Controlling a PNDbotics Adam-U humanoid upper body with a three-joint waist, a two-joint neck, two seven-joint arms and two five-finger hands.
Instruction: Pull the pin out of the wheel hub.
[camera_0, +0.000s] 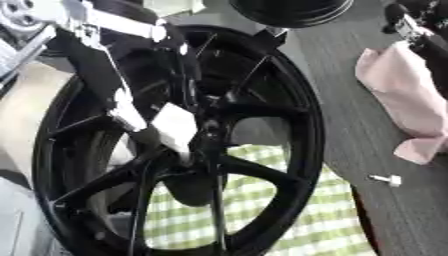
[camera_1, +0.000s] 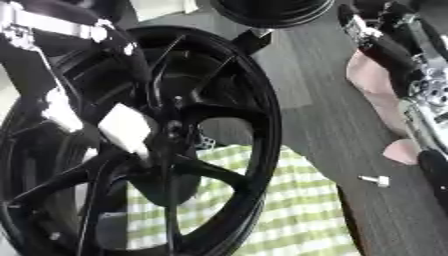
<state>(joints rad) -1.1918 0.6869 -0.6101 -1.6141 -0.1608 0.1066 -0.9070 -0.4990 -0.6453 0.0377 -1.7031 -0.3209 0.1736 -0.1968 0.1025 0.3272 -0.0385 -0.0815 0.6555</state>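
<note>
Black alloy: wheel hub (camera_0: 210, 135) lying roughly flat, spoke face up, over a green-and-white checked cloth (camera_0: 262, 210), spokes fanning from the centre.
Left hand: left hand (camera_0: 175, 127) comes in from the upper left and sits up and to the left of the hub centre, over the upper spokes; whether its fingers are pinching anything I cannot tell.
Pin: its white block head is plainly seen beside the hub centre; I judge its long axis lies along the wheel's axle line, pointing out of the spoke face.
Loose part: small silver bolt (camera_1: 376, 180) lies on the dark table (camera_0: 402, 210), well apart from the wheel, on its right.
Right hand: right hand (camera_1: 420, 75) hangs at the right edge over a pink cloth (camera_0: 398, 95); whether its fingers are curled I cannot tell.
Nearer hand: left, already near the hub.
Room: a straight pull out from the spoke face looks open; spokes lie beneath the fingers.
</note>
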